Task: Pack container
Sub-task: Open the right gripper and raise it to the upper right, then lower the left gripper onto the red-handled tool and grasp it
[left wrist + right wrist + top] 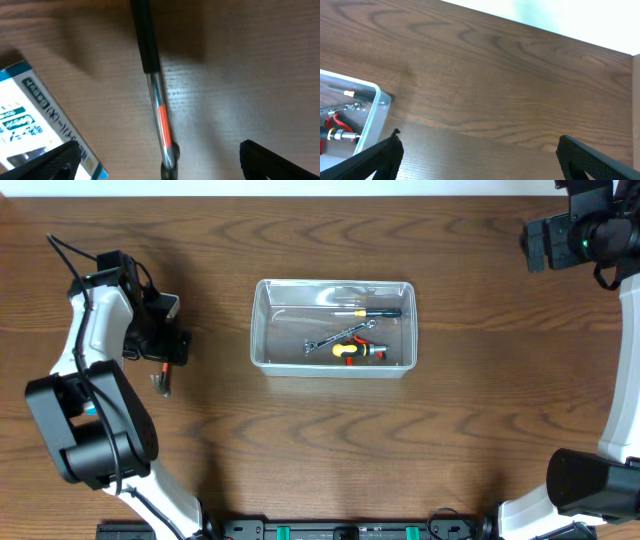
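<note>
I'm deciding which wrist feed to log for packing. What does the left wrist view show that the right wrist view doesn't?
Only the left wrist: a blue-and-white box and a slim tool with a black handle and an orange band, lying on the table under the open left gripper. Only the right wrist: a corner of the container with tools inside, and the table's far edge. Both: the brown wood surface, with the right gripper open and empty like the left.

The container (371, 116), tools (338, 121) inside, rests on the wooden table (495, 75).
</note>
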Tool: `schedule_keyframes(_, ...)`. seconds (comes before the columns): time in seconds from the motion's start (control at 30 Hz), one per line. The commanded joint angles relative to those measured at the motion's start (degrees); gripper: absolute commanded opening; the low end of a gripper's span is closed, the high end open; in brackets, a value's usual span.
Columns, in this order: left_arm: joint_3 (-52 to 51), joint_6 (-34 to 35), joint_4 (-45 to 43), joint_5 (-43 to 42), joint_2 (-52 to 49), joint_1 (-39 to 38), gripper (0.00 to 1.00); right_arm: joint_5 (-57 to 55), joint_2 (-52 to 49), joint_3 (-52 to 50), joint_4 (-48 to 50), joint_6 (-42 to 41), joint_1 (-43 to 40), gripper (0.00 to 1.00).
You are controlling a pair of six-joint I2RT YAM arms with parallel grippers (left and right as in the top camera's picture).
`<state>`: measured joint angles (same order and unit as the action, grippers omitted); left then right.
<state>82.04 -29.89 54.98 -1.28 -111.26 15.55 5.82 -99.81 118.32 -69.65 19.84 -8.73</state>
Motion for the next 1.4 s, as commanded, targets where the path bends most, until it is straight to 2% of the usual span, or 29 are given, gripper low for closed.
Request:
schedule_keyframes(0.0, -0.9, -0.5, -0.6, 0.3, -2.4, 0.2, 0.98, 0.6, -0.3, -0.4, 0.0, -1.1, 0.2, 0.99)
schedule_keyframes(0.27, -1.7, 0.4, -3.3, 0.2, -4.4, 0.2, 0.98, 0.3, -0.3, -0.4, 0.0, -0.9, 0.2, 0.99)
schedule_keyframes(0.6, -7.5, 1.2, -7.6, 0.2, -4.4, 0.2, 0.98, 0.4, -0.3, -0.4, 0.0, -1.0, 0.2, 0.99)
schedule_keyframes(1.13, -9.5, 3.7, -7.1, 0.2, -4.3, 0.2, 1.0, 0.4, -0.3, -0.4, 0.0, -1.0, 0.2, 0.99)
schedule_keyframes(1.27, -9.5, 3.9, -6.5, 0.2, -4.3, 0.2, 0.93, 0.3, -0.3, -0.4, -0.1, -1.0, 0.2, 0.99)
schedule_keyframes(1.37, -9.5, 3.9, -6.4, 0.2, -4.3, 0.2, 0.81, -0.1, -0.3, -0.4, -0.1, -0.9, 0.2, 0.99)
